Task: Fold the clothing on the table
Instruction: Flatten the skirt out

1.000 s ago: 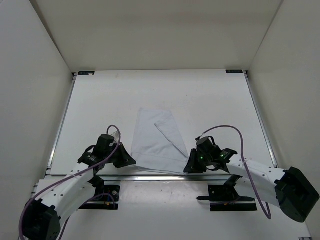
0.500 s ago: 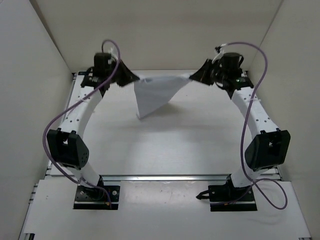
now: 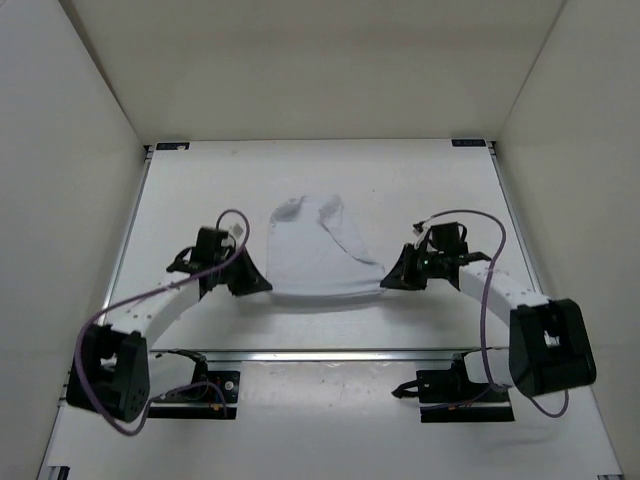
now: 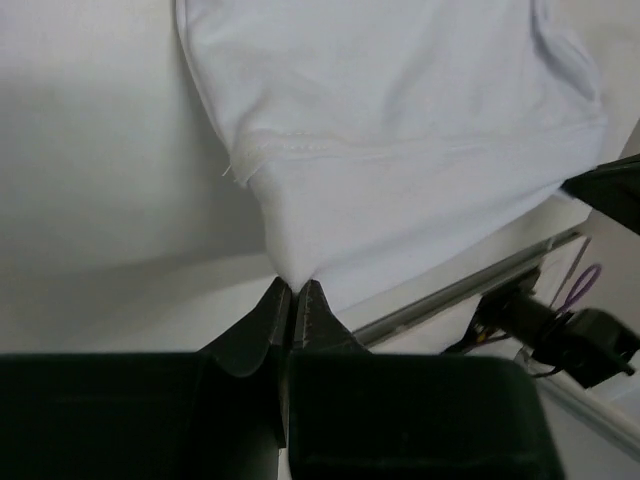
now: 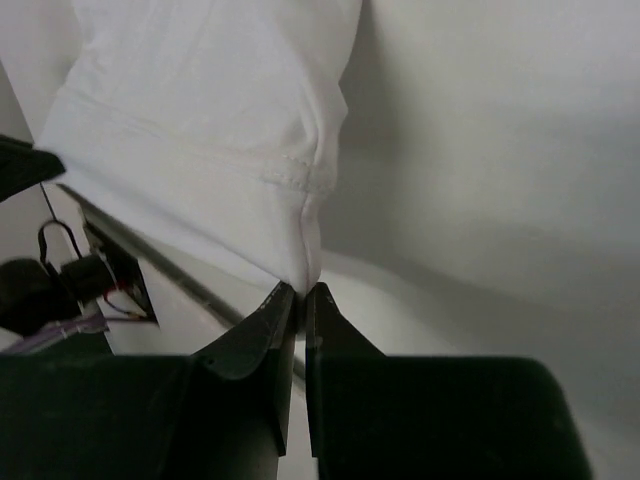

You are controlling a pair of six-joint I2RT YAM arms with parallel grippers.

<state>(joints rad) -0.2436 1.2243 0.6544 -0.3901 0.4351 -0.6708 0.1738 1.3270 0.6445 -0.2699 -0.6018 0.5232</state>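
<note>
White back wall (image 3: 320, 70) across top of frame, plain, matte; left wall (image 3: 60, 200) & right wall (image 3: 585, 200) slant in twd centre; small dark bracket (image 3: 172, 146) upper left; 2nd bracket (image 3: 468, 143) upper right, same look; pale ledge (image 3: 320, 420) along bottom edge of frame.

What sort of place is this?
Probably a robotics test booth: plain white walls box in a matte white table with a metal rail, and two black-and-white arms bolted at its near edge pinch a thin white fabric piece between them.
</note>
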